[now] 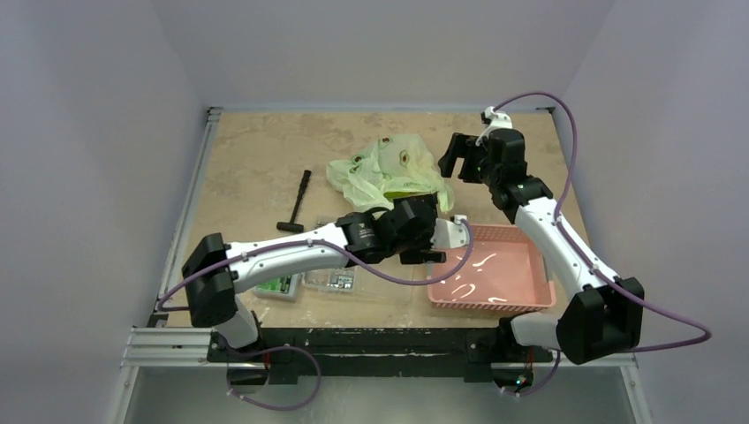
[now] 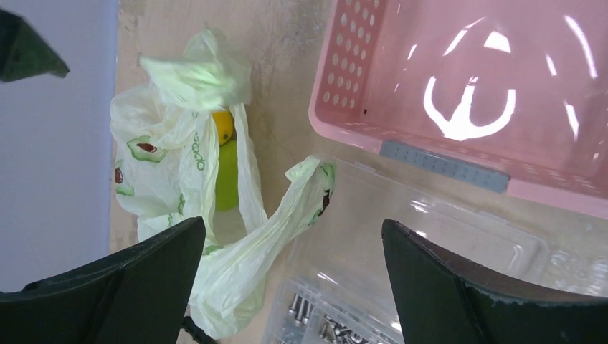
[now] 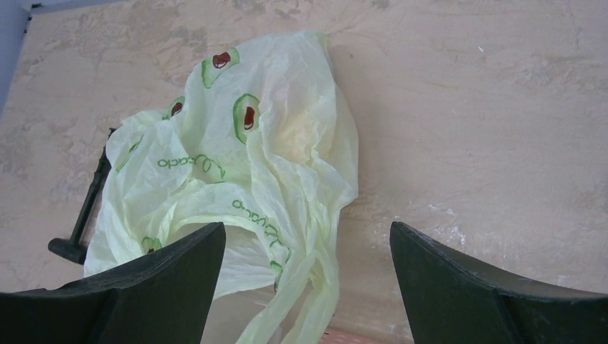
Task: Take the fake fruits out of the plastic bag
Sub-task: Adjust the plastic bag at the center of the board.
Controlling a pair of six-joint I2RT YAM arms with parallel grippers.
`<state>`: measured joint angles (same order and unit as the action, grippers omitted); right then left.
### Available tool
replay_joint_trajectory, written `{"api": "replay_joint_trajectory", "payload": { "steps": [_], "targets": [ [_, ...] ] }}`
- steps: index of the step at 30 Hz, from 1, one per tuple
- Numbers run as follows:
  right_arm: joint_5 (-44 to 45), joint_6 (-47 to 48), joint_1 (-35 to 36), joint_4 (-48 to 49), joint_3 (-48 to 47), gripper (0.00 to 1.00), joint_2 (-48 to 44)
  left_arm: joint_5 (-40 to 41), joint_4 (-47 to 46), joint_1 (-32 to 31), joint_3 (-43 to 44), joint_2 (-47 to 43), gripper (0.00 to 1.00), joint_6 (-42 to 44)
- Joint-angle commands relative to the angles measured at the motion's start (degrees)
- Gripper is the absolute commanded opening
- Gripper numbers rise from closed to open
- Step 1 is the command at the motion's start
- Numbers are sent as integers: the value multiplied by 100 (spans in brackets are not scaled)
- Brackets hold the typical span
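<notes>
A: How are the arms set on the table (image 1: 265,159)?

B: The left arm (image 1: 283,252) is stretched low from its base at 7 o'clock toward 3 o'clock, across the near half. The right arm (image 1: 556,234) is raised from 5 o'clock toward 1 o'clock, and its wrist is turned back toward 9 o'clock.

A: And the grippers?

B: The left gripper (image 2: 290,236) is spread wide and nothing is held in it. It is placed between bag and basket. The right gripper (image 3: 307,233) is also spread wide and empty, and is held above the table at 3 o'clock of the bag.

A: What else is seen?

B: A pink basket (image 1: 490,305) is set at 4 o'clock of the bag. The bag (image 1: 384,172) is crumpled past the table's middle, toward 12 o'clock. A clear box (image 1: 331,281) is partly hidden under the left arm. A black hammer (image 1: 298,201) is laid at 9 o'clock of the bag.

A: Where are the fruits?

B: They are inside the bag. Through its mouth a lemon (image 2: 224,127) and a green fruit (image 2: 226,175), touching, are seen from the left wrist. The rest is covered by film. One handle (image 2: 308,186) is draped against the box's edge.
</notes>
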<state>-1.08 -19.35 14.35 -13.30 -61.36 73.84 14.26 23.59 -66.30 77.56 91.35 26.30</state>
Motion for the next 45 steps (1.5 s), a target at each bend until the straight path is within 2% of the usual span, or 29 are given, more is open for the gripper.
{"api": "replay_joint_trajectory", "payload": {
  "steps": [1,5,7,12,14,15,22,26,30,38,45],
  "targets": [
    [-161,-24,24,115,90,85,-132,632,-106,-41,378,447,95,778],
    [-347,-147,24,228,159,83,-117,876,-199,-41,590,952,91,1025],
    [-373,-145,24,197,191,84,-128,953,-135,-33,731,1146,84,1046],
    [-584,-291,23,45,362,86,-355,1128,-202,95,659,1127,34,555],
    [-660,-520,24,-74,477,86,-446,1158,-315,169,418,882,19,184],
    [-705,-653,24,-122,550,88,-496,1091,-456,211,235,705,14,-42],
    [-1499,-1609,31,-450,957,90,-614,360,-993,456,-715,-231,9,-1717],
    [-844,-1381,324,-821,938,93,-818,225,-1310,509,-1046,-462,4,-2285],
    [248,-1127,1155,-1531,561,94,-606,70,-1668,593,-1366,-652,2,-2902],
    [525,-1555,1440,-1493,926,99,-942,375,-2371,662,-1936,-953,0,-3927],
    [596,-1831,1776,-1261,1142,88,-791,743,-2918,669,-2318,-1213,0,-4601]
  ]
}}
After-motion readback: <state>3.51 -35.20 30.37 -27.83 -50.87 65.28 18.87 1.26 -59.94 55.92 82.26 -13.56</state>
